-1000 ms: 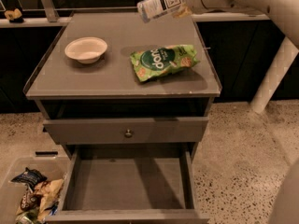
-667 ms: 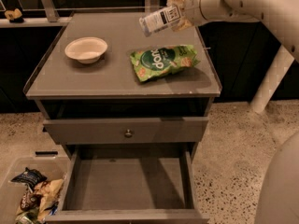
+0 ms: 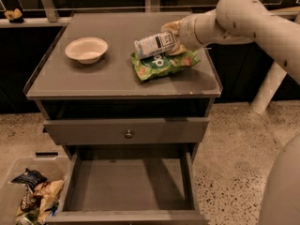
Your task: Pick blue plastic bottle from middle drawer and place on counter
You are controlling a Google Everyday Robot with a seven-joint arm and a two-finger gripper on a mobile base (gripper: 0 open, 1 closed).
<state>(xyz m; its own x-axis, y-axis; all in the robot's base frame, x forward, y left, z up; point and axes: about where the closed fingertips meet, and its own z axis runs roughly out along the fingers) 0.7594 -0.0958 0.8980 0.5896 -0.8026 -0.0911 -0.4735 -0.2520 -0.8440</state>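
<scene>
end effector (image 3: 174,37) gripping blue plastic bottle (image 3: 153,44) over green snack bag (image 3: 166,65) | bowl (image 3: 86,49) well apart | counter (image 3: 112,76) between bare

The grey counter (image 3: 108,76) carries a pale shallow bowl (image 3: 86,49) on its left side and a green snack bag (image 3: 164,65) lying flat towards its right, while the gripper (image 3: 174,34) hangs low over that bag, clamped on the blue plastic bottle (image 3: 153,44) held sideways.
</scene>
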